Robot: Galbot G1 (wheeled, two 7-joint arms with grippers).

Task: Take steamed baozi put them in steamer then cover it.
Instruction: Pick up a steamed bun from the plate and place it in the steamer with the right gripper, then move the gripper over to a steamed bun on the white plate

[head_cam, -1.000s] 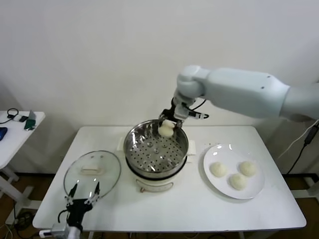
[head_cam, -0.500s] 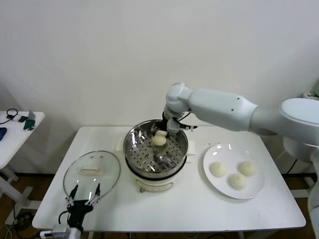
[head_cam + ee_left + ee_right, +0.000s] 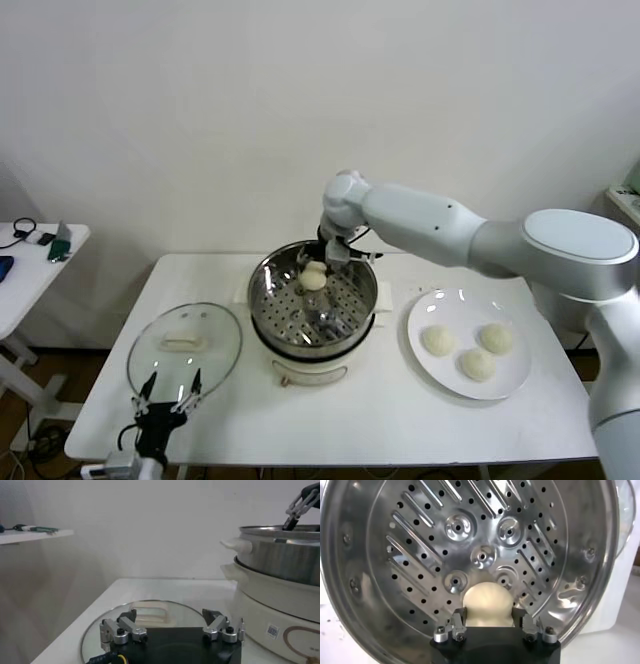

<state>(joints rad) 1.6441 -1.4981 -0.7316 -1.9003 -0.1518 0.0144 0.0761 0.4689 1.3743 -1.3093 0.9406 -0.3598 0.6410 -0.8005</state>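
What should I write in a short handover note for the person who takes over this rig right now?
Right gripper: inside the steamer, a baozi between its fingers; whether gripped or just released is unclear.
Left gripper: open, parked over the glass lid at the table's front left.
Three baozi wait on the white plate.
Done: first baozi brought into the steamer.
Left: release it, move three more, put the lid on.

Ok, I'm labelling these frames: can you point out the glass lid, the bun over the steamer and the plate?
glass lid (image 3: 184, 343): head view, on its cream handle.
bun (image 3: 487, 603): right wrist view, on its rounded top.
plate (image 3: 452, 300): head view, on bare white surface near the far rim.
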